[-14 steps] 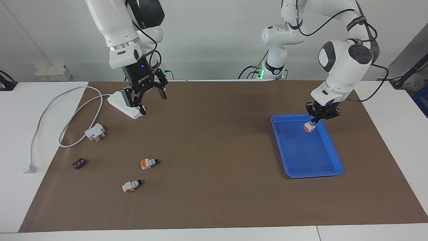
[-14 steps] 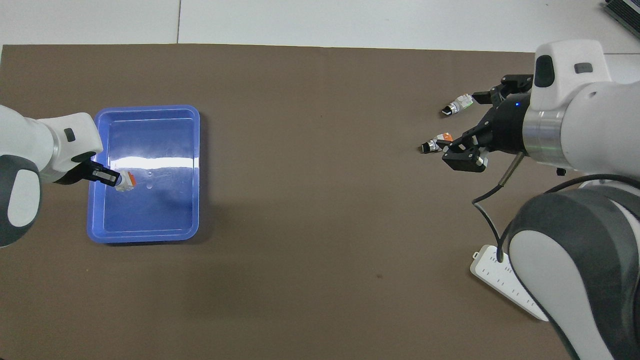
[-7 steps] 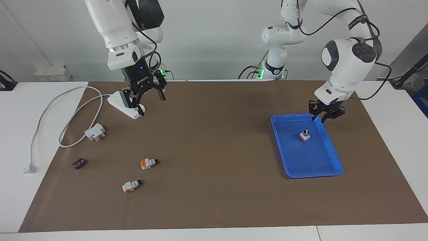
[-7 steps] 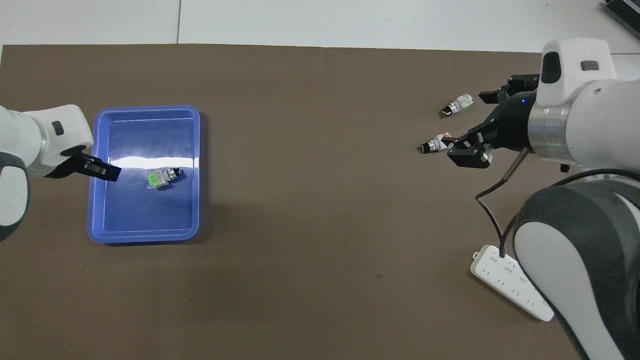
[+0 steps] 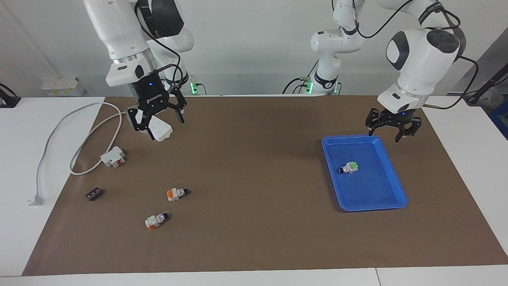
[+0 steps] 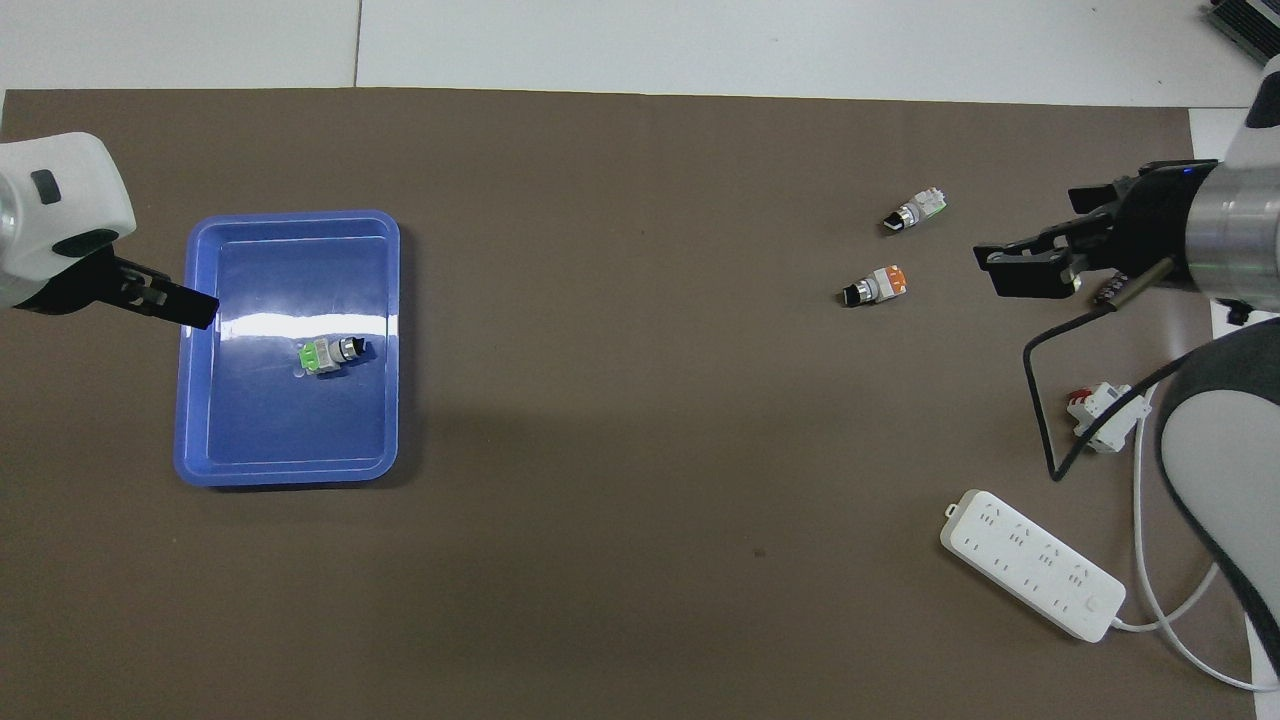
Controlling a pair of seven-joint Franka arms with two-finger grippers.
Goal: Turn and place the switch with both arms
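Note:
A switch (image 5: 349, 168) lies on its side in the blue tray (image 5: 373, 190), green face up and black knob toward the right arm's end. In the overhead view the switch (image 6: 330, 355) sits near the middle of the tray (image 6: 290, 440). My left gripper (image 5: 391, 133) is open and empty, raised over the tray; it also shows in the overhead view (image 6: 185, 305). My right gripper (image 5: 158, 127) is open and empty, raised over the mat beyond the white power strip (image 5: 160, 129); it also shows in the overhead view (image 6: 1035, 270).
Two more switches (image 5: 176, 193) (image 5: 156, 219) lie on the brown mat toward the right arm's end, also in the overhead view (image 6: 875, 285) (image 6: 915, 210). A white-and-red breaker block (image 5: 113, 156), a dark terminal strip (image 5: 94, 194) and the strip's cable (image 5: 59, 127) lie there too.
My left gripper opened and let go of the switch, which dropped into the tray and tipped onto its side. The left gripper rose clear. My right gripper drifted toward its own end of the table.

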